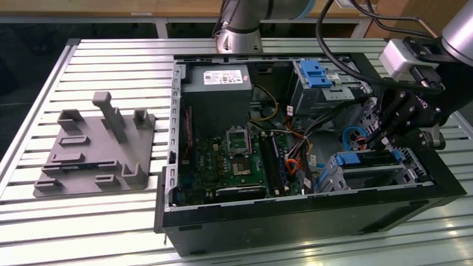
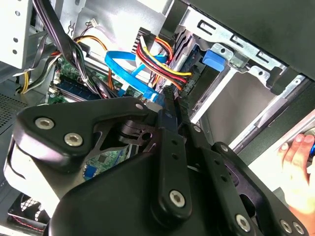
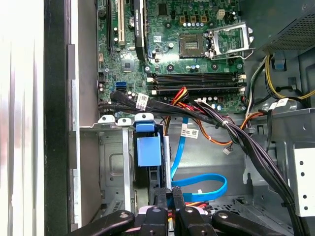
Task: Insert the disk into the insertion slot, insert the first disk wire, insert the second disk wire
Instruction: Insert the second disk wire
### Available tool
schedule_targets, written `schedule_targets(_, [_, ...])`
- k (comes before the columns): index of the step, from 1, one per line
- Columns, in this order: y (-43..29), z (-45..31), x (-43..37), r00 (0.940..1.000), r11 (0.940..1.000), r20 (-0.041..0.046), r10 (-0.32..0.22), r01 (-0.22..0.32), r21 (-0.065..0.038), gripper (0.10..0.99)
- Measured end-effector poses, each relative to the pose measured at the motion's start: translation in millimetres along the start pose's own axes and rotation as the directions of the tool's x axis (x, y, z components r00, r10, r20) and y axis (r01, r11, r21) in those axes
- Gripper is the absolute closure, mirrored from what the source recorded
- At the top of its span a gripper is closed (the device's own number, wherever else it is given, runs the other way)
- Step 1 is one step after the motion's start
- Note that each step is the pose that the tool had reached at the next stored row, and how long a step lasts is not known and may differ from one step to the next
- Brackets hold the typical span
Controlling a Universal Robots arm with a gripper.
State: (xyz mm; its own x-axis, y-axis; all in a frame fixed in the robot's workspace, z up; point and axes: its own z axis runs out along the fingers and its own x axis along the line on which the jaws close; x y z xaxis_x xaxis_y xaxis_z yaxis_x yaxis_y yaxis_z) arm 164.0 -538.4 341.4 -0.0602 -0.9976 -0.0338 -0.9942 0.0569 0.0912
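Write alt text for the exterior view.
A robot arm's pincer reaches into an open computer case by the blue-framed disk in its insertion slot. A grey fixture lies at the exterior view's left.

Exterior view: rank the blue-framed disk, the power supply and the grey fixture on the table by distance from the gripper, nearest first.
1. Disk, directly under the gripper.
2. Power supply, at the case's far corner.
3. Grey fixture, outside the case, on the view's left.

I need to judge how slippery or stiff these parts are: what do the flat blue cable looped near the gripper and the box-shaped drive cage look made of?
The flat blue ribbon cable looks like flexible, slightly glossy plastic: it bends in a smooth loop. The silver box-shaped drive cage looks like bare sheet metal, dull grey, with punched holes and folded edges.
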Motion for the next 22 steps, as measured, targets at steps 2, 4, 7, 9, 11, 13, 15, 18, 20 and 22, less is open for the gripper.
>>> schedule_targets(2, [0.0,0.1,0.2,1.0000,1.0000,0.0001,0.000,0.000,0.000,0.925])
schedule_targets(4, [-0.1,0.2,0.9,1.0000,1.0000,-0.0001,0.000,0.000,0.000,0.925])
schedule_targets(7, [-0.3,0.4,1.7,1.0000,1.0000,0.0000,-0.001,0.001,0.000,0.925])
schedule_targets(9, [-0.4,0.5,2.3,1.0000,1.0000,-0.0001,-0.001,0.001,0.000,0.925])
schedule_targets(11, [-0.5,0.7,3.0,1.0000,1.0000,-0.0001,-0.001,0.001,0.000,0.925])
schedule_targets(13, [-0.6,1.0,3.6,1.0000,1.0000,0.0000,-0.002,0.002,0.000,0.925])
schedule_targets(15, [-0.7,1.3,4.2,1.0000,1.0000,-0.0001,-0.002,0.002,0.000,0.925])
schedule_targets(18, [-0.8,1.9,4.8,1.0000,1.0000,-0.0001,-0.002,0.002,0.000,0.925])
schedule_targets(20, [-0.8,2.3,5.4,1.0000,1.0000,-0.0002,-0.002,0.002,0.000,0.925])
schedule_targets(22, [-0.9,2.5,5.9,1.0000,1.0000,-0.0001,-0.002,0.002,0.000,0.925])
